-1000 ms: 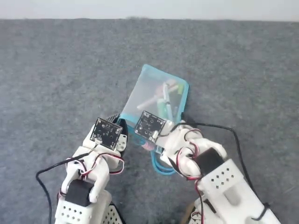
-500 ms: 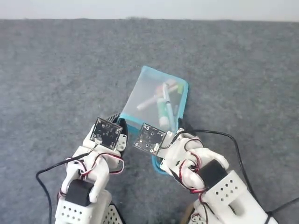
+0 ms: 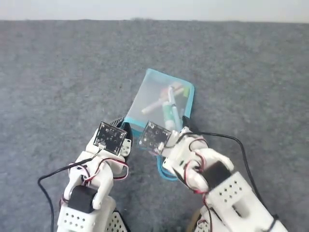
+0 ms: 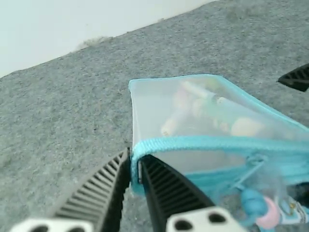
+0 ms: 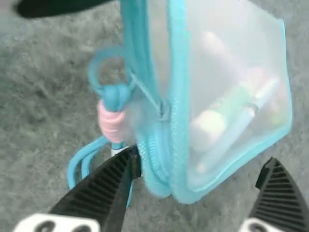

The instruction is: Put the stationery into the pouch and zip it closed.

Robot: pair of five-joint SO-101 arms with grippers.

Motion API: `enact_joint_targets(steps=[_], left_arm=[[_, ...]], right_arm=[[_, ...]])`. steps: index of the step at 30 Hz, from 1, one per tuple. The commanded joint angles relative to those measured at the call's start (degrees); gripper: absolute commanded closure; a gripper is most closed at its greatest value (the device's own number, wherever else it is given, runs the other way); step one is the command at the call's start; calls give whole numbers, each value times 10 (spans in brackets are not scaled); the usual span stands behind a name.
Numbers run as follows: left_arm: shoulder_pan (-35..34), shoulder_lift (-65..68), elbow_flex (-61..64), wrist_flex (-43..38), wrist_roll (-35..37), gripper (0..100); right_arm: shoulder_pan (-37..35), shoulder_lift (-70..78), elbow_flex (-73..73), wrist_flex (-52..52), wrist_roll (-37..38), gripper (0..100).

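Pouch [image 3: 153, 96] lies near the middle of the grey tabletop [image 3: 58, 72], at about 12 o'clock from the two arms, its zip edge turned toward them and held up. Stationery [image 3: 169, 104], which looks like pens and markers, shows through the clear side, and no loose item lies on the tabletop around it, so the filling part looks done.

The left hand [image 4: 134, 162] is pinched nearly closed on the blue zip edge at the pouch's 7 o'clock corner, holding it up. The right hand [image 5: 202, 162] is spread wide and holds nothing. It straddles the pouch's 5 o'clock end, with one finger just beside the pink bead [image 5: 112, 123] and the blue cord loop [image 5: 82, 169] that hang from the zip slider [image 5: 164, 112].

From the held corner to the slider the zip reads as open. Past the slider the two blue bands seem to meet, though I cannot tell for sure. By my reckoning, what is left is to grip the pull and draw the slider along the rest of its run.
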Motion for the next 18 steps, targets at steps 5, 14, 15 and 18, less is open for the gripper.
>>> enact_joint_targets(steps=[5,14,15,18], left_arm=[[-3,-7,-30,3,-3,990],[-3,-7,-30,4,-3,990],[-3,-7,-30,4,-3,990],[-2,-7,-29,4,-3,990]], right_arm=[[32,135,-120,-22,-7,626],[66,242,-210,-50,-49,626],[66,249,-215,-50,-51,627],[66,259,-230,-47,-69,645]])
